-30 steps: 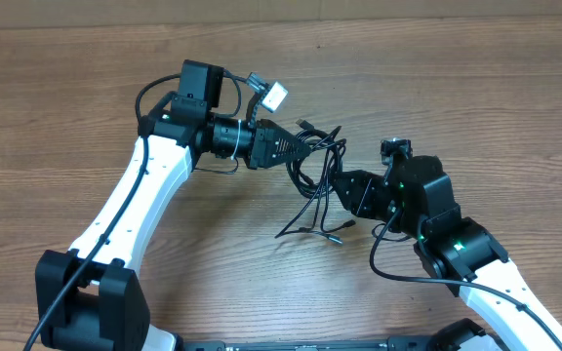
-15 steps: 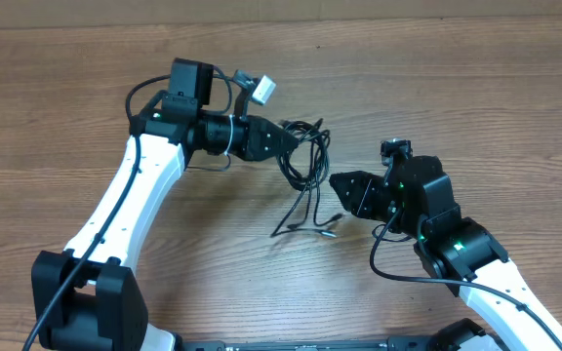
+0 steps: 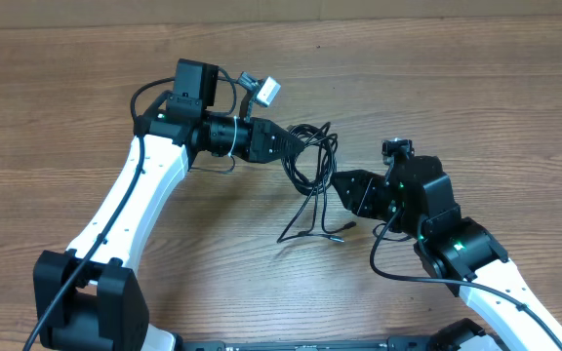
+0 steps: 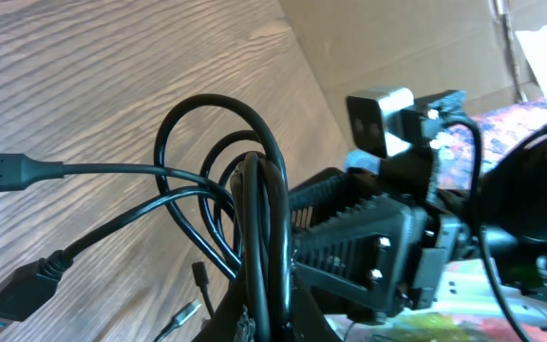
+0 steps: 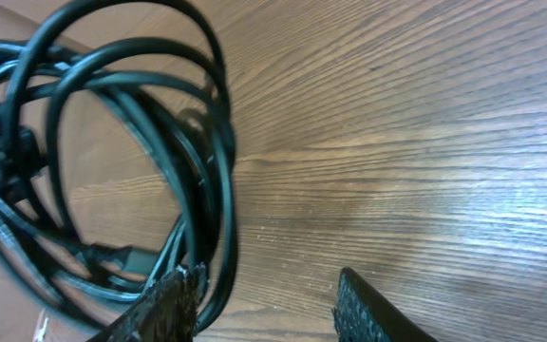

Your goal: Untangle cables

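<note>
Left black two-finger gripper [image 3: 296, 144], seen from overhead, is clamped on the thin black looped cables [image 3: 312, 164], whose loose ends hang above the brown wooden table [image 3: 476, 88]. The right gripper [image 3: 340, 182] sits just beside the loops.

Left wrist: the cables [image 4: 254, 180] rise from its jaws, hiding part of the right gripper [image 4: 359, 237] (ribbed fingers).

Right wrist: its fingers [image 5: 164, 309] stand apart, the cables [image 5: 218, 161] passing beside one.

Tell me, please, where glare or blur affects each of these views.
Overhead: sharp and evenly lit, the cables cast only faint shadows on the table. Left wrist: the nearest loops look soft. Right wrist: a pale sheen lies on the table at right, and the cables at left are blurred.
</note>
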Robot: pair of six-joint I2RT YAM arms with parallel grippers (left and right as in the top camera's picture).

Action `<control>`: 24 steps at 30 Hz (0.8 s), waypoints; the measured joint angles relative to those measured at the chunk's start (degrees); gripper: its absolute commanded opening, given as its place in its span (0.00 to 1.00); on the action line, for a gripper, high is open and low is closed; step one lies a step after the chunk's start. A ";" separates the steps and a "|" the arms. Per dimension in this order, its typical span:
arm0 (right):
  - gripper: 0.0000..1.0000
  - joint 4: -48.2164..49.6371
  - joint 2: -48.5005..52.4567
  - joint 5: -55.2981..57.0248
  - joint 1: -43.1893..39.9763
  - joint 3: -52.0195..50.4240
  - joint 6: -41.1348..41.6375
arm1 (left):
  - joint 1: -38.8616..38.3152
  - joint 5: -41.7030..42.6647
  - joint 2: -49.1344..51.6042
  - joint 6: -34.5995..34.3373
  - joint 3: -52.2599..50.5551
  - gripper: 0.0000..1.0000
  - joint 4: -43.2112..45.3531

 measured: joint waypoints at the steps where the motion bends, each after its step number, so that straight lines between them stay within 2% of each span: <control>1: 0.45 -0.04 0.00 0.22 0.00 0.00 0.02 | 0.00 0.55 0.00 0.00 0.00 0.04 0.00; 16: 0.45 -0.09 0.11 0.83 0.00 0.00 0.02 | -0.37 5.25 0.00 0.02 0.00 0.04 0.50; 24: 0.45 1.99 3.34 -2.01 -0.02 0.00 0.22 | -1.38 5.97 0.00 -0.02 0.00 0.04 4.28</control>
